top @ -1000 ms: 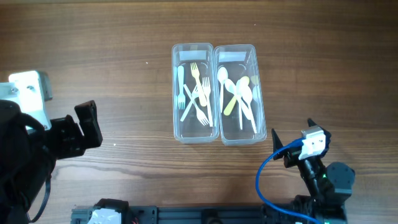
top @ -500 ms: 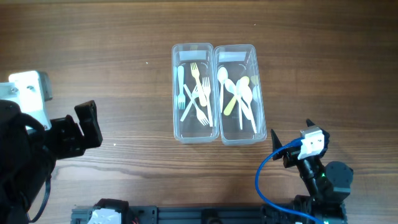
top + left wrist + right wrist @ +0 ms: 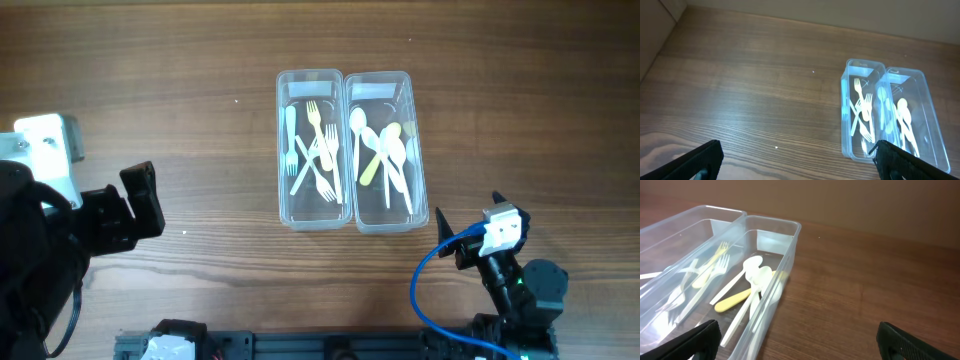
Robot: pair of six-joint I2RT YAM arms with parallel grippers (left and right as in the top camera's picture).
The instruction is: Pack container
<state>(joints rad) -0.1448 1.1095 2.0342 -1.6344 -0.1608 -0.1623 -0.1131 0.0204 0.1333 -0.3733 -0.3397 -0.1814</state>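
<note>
Two clear plastic containers stand side by side at the table's middle. The left container (image 3: 283, 150) holds white and yellow forks (image 3: 318, 150). The right container (image 3: 409, 120) holds white and yellow spoons (image 3: 385, 155). Both also show in the left wrist view (image 3: 846, 125) and the right wrist view (image 3: 785, 255). My left gripper (image 3: 140, 200) is open and empty at the left edge, far from the containers. My right gripper (image 3: 468, 235) is open and empty just right of the right container's near right corner.
The wooden table (image 3: 180, 100) carries nothing else. A blue cable (image 3: 425, 285) loops at the right arm's base. A wall edge (image 3: 660, 35) shows at the left in the left wrist view.
</note>
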